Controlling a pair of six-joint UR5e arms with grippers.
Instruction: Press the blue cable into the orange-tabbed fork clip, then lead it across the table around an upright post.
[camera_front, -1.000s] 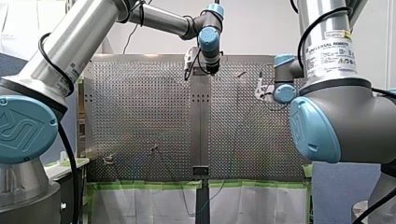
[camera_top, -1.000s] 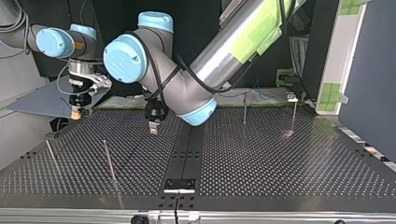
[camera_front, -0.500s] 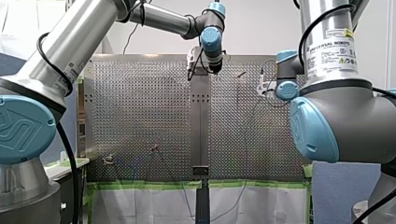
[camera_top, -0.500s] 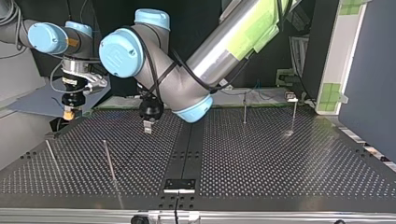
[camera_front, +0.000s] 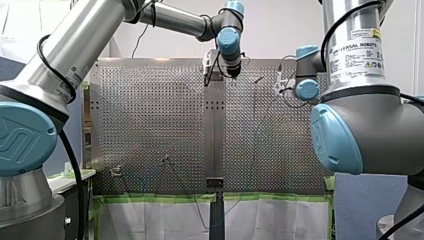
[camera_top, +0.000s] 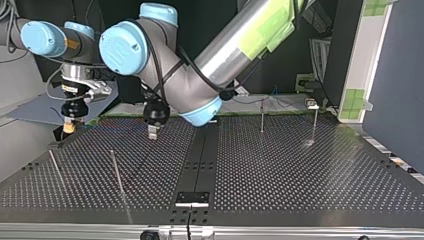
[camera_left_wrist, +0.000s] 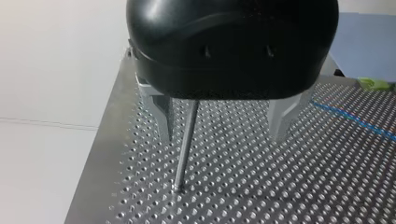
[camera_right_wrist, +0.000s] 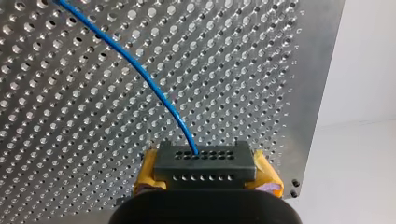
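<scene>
Top view: at the left, my right tool (camera_top: 68, 128) hangs over the far corner of the counter (camera_top: 300, 175), clamped on the blue cable (camera_right_wrist: 140, 70), which runs off across the perforations. Risk: a taut pull drags the cable through the yellow pads (camera_right_wrist: 267, 178) or out of its clip. Further right, my left tool (camera_top: 152, 131) stands wide, with an upright post (camera_left_wrist: 184, 149) well clear of it, nearer the camera and to its left. Risk: a long shift toward that post strikes it. At far right, the fork clip (camera_top: 312, 104) is too small to judge seating.
</scene>
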